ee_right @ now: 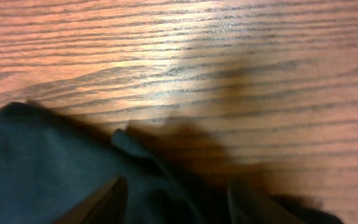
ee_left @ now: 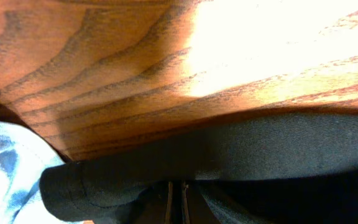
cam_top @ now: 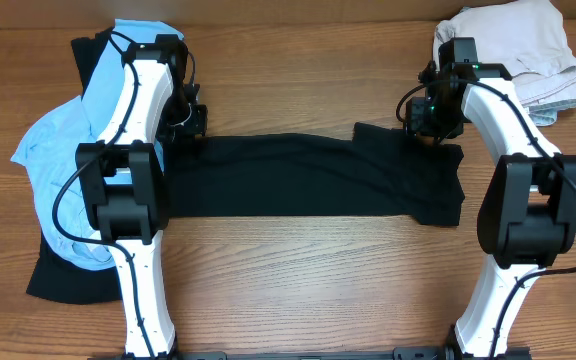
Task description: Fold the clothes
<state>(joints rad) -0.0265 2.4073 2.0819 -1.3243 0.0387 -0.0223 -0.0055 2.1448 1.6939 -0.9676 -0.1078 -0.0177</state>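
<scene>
The left gripper has its fingers pressed together, pinching a bunched edge of the black garment. The right gripper has its fingers spread, with a corner fold lying loose between them. The garment's long axis runs from one gripper to the other, so each arm is nearest its own end. Blue clothing lies beyond the left fingers and beige clothing beyond the right.

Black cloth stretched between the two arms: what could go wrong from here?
The left gripper pinches only a small bunch at the edge of the black cloth, so it might slip free when pulled. The right gripper is open over a wrinkle at the other end; closing there may catch just that ridge and fold crookedly. The blue garment lies right beside the left gripper and could get dragged along.
</scene>
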